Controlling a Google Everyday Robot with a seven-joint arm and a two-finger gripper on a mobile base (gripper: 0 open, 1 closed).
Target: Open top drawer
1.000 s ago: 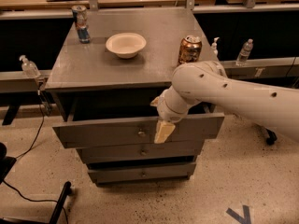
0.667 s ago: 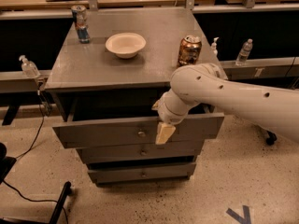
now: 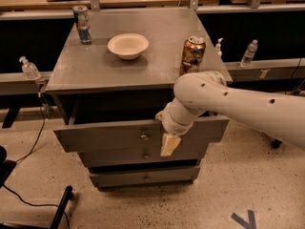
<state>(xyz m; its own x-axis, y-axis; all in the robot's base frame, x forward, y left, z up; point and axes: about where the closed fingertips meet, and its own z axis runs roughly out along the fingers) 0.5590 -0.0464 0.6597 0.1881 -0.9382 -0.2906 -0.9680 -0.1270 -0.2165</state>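
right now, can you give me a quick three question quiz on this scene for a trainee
1. True or false: the top drawer is pulled partly out.
2. In the camera view, the end effector hangs in front of the drawer front on which side of its knob? A left, B right, C directly above.
3. Fill in: on the cabinet top, the white ___ sits between the blue can and the brown can.

Key: 1 true; 2 B; 3 bowl.
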